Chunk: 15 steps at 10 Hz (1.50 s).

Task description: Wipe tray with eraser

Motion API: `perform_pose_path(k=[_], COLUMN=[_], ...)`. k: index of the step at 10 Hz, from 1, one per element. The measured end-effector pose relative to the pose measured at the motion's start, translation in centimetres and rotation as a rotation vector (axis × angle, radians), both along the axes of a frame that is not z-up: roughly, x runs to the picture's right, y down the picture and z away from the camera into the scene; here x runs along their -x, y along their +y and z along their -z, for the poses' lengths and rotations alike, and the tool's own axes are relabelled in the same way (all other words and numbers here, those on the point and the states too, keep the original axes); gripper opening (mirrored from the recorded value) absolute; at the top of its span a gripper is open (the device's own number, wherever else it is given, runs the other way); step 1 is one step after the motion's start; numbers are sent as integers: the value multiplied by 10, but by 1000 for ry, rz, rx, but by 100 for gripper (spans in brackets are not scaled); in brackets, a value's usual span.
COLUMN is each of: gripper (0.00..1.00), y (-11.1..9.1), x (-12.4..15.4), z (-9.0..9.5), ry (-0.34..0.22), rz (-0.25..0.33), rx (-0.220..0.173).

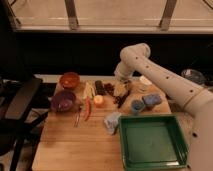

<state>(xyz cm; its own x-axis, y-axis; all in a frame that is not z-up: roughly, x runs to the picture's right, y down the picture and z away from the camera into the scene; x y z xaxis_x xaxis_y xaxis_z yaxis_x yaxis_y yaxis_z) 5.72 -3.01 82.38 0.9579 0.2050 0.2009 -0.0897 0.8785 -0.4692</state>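
Note:
The large green tray [150, 161] lies at the front right of the wooden table. A small dark oblong block, the eraser [99, 87], lies at the back middle of the table, beside a dark reddish grape bunch [109, 89]. My white arm reaches in from the right, and the gripper [121, 95] hangs well above the table just right of the grapes and the eraser, well behind the tray. The gripper is partly hidden by the wrist.
An orange bowl [69, 80], a purple bowl [63, 100], a red chili [88, 109], an orange fruit [98, 100] and a thin utensil [78, 116] lie left of centre. A grey cloth [112, 121] and blue cups [136, 106] lie near the tray. A black chair [20, 102] stands at the left.

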Motion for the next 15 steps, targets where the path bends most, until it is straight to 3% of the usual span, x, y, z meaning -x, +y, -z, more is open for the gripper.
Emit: perform_pose_path(k=[4,8,11,15], gripper=[80,80,80,80], y=[-14,-12,3,6], x=[54,67,74,75], z=[-42,-74,-103,-107], ry=[8,39,64,60], rz=[-12,-28,-66,-66], rx=[18,42,77,82])
